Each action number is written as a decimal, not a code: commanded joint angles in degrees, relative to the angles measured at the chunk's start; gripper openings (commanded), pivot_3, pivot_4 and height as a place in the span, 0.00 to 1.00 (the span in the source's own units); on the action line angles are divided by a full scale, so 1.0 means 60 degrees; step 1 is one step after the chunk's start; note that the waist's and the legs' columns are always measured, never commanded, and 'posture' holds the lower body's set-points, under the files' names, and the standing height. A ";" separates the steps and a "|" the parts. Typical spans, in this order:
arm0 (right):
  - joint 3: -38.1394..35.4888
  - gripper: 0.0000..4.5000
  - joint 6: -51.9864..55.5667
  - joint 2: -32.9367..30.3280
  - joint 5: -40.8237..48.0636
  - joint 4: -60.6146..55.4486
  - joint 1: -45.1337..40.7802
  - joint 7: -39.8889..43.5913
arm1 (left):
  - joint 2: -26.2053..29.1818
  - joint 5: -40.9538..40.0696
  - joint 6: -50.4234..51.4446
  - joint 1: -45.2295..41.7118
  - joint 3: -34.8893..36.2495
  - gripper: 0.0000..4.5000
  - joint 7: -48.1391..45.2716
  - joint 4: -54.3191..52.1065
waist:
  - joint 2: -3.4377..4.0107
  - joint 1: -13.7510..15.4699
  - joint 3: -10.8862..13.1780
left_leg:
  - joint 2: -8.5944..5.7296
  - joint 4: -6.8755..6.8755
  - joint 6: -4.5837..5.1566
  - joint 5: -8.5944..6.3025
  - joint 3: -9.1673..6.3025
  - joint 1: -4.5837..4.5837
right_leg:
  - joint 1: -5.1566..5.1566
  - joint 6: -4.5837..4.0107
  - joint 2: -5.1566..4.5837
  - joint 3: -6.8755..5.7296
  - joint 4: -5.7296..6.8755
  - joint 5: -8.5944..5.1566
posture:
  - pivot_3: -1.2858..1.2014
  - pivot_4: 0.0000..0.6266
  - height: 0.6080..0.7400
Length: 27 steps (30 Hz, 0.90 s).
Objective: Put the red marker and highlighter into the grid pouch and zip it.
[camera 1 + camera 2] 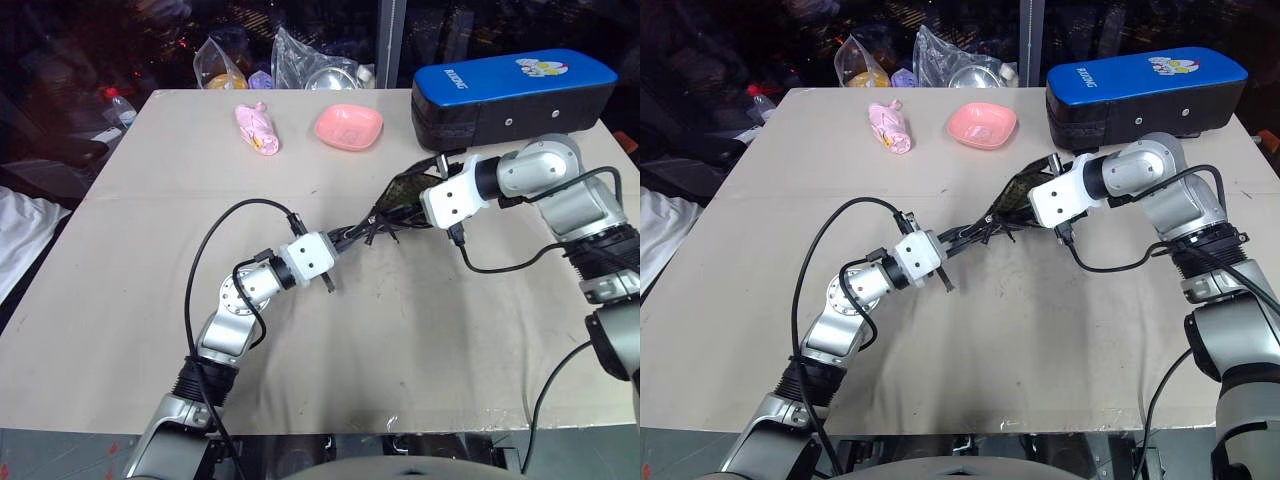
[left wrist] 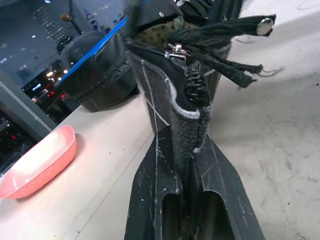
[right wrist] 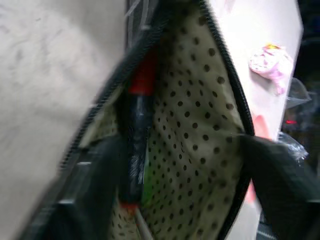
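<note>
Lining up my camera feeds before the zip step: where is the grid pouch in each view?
Left eye: grid pouch at centre right, between the two grippers.
Right eye: centre, just left of the right gripper.
Left wrist: pouch end pinched in the left gripper.
Right wrist: open mouth with dotted lining.
Shared landmark: pink bowl.

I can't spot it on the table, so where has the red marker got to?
The red marker lies inside the open grid pouch, against its dotted lining with a bit of green beside it, as the right wrist view shows; the left pincer holds the pouch mid-table.
</note>
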 commanded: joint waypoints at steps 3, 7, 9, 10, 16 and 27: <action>-0.1690 0.98 0.3924 -0.0461 0.2297 -0.2356 0.0492 0.0430 | -0.0086 -0.0066 -0.0013 -0.0001 0.0078 0.00 0.0171 -0.0382 | 0.0000 0.0008 0.0000 | 0.0002 -0.0002 0.0000 0.0000 -0.0010 -0.0006 | 0.0000 0.0000 -0.0010 0.0003 -0.0002 0.0000 | 0.52 0.24 1.00; -0.2672 0.98 0.9192 -0.0596 0.4651 -0.5322 0.1494 0.0045 | -0.0179 -0.0077 -0.0003 -0.0011 0.0038 0.00 0.0172 -0.0349 | -0.0001 0.0012 -0.0001 | 0.0004 -0.0003 0.0000 0.0000 -0.0027 -0.0011 | 0.0002 -0.0001 -0.0014 0.0020 -0.0001 0.0001 | 0.52 0.24 1.00; -0.3080 0.98 1.1346 -0.0495 0.5656 -0.6476 0.2032 -0.0517 | -0.0243 -0.0068 -0.0006 -0.0070 0.0004 0.00 0.0158 -0.0284 | -0.0001 -0.0020 -0.0001 | 0.0005 -0.0003 0.0000 -0.0001 -0.0030 -0.0012 | 0.0001 -0.0002 -0.0015 0.0023 0.0000 0.0001 | 0.52 0.24 1.00; -0.3231 0.98 1.2037 -0.0477 0.6041 -0.6948 0.2366 -0.0736 | -0.0278 -0.0057 -0.0004 -0.0109 -0.0012 0.00 0.0157 -0.0246 | -0.0002 -0.0020 -0.0001 | 0.0005 -0.0003 0.0001 -0.0001 -0.0034 -0.0012 | 0.0002 -0.0003 -0.0016 0.0024 0.0002 0.0001 | 0.52 0.24 1.00; -0.4275 0.98 1.6023 0.0168 0.7898 -0.8766 0.3423 -0.2613 | -0.0365 -0.0099 -0.0004 -0.0216 -0.0086 0.00 0.0060 -0.0133 | -0.0003 -0.0011 -0.0002 | -0.0001 -0.0003 0.0003 -0.0002 -0.0049 -0.0018 | 0.0004 -0.0003 -0.0015 0.0024 0.0000 0.0001 | 0.52 0.24 1.00; -0.4102 0.98 1.3721 0.2174 0.7407 -0.9467 0.4609 -0.4918 | -0.0389 -0.0176 0.0058 -0.0324 -0.0182 0.00 -0.0143 -0.0086 | -0.0008 -0.0031 -0.0004 | -0.0013 -0.0003 0.0003 -0.0002 -0.0063 -0.0025 | 0.0004 0.0001 0.0011 0.0015 -0.0005 0.0000 | 0.52 0.24 1.00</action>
